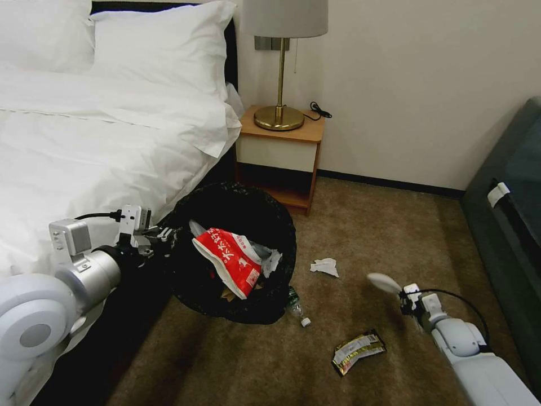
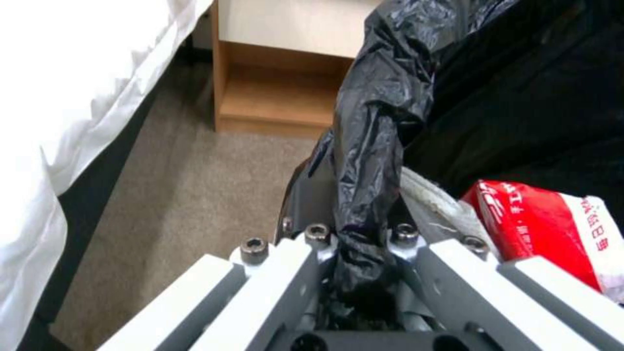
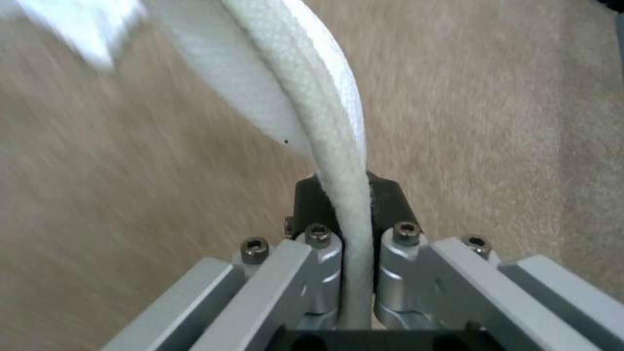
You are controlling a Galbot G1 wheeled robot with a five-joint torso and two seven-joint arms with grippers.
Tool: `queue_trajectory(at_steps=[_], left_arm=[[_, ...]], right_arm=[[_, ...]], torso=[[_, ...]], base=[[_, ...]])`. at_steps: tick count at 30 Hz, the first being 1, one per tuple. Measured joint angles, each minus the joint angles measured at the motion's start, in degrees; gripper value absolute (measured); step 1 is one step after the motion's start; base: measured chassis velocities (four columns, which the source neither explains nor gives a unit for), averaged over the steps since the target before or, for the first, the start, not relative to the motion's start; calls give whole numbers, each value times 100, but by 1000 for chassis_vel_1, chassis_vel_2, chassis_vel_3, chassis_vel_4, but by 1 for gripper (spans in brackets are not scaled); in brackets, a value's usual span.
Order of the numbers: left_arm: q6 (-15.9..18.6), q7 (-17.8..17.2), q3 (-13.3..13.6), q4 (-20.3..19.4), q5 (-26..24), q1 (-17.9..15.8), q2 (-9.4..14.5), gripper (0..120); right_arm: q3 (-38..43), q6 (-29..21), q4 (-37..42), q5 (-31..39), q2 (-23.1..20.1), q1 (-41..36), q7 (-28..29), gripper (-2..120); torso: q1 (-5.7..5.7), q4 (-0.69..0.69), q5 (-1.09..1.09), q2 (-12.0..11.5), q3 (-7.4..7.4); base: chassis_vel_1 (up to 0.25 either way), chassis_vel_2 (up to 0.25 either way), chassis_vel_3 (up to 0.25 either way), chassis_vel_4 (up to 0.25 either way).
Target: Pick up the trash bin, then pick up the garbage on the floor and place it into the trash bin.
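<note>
The trash bin (image 1: 239, 198), lined with a crinkly black bag, is tilted beside the bed. My left gripper (image 1: 164, 232) is shut on its left rim; in the left wrist view the bag's folded edge (image 2: 374, 146) runs between the shut fingers of the left gripper (image 2: 360, 229). A red snack wrapper (image 1: 230, 260) (image 2: 539, 226) lies inside with other litter. To the right, above the carpet, my right gripper (image 1: 403, 294) (image 3: 356, 224) is shut on a white slipper (image 1: 384, 282) (image 3: 312, 107). On the floor lie a crumpled tissue (image 1: 325, 266), a small green bottle (image 1: 296, 309) and a yellow-silver wrapper (image 1: 358, 350).
The bed (image 1: 84, 141) fills the left side. A wooden nightstand (image 1: 280, 152) (image 2: 280, 97) with a brass lamp (image 1: 280, 84) stands behind the bin. A dark sofa (image 1: 507, 225) lines the right edge. Open carpet lies between bin and sofa.
</note>
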Motion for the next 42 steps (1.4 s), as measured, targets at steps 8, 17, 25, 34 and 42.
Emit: queue_trajectory(at_steps=[8, 17, 25, 34, 42], left_arm=[[0, -90, 7, -63, -10, 149, -4, 2], [0, -157, 87, -17, -78, 133, 68, 2], [0, -171, 191, 93, -138, 26, 184, 2], [0, -112, 290, 205, -228, -125, 206, 2], [0, -54, 306, 212, -317, -187, 251, 2]], right_arm=[[671, -513, 1898, 1655, -132, -838, 315, 2], [1227, -823, 3975, 2742, -333, -1132, 487, 2], [543, -1115, 5028, 4640, -572, 704, 484, 2], [-404, -1303, 5170, 5828, -386, 2011, 486, 2], [-1836, -1100, 5042, 5964, -285, 2683, 260, 2]], torso=[[-1, -1, -1, 0, -1], [-1, -2, 1, 0, 0], [-1, 0, -1, -1, 1], [0, 0, -2, 0, 0], [0, -1, -2, -1, 1]], base=[[0, 0, 0, 0], [0, 0, 0, 0], [0, 0, 0, 0], [0, 0, 0, 0], [0, 0, 0, 0]])
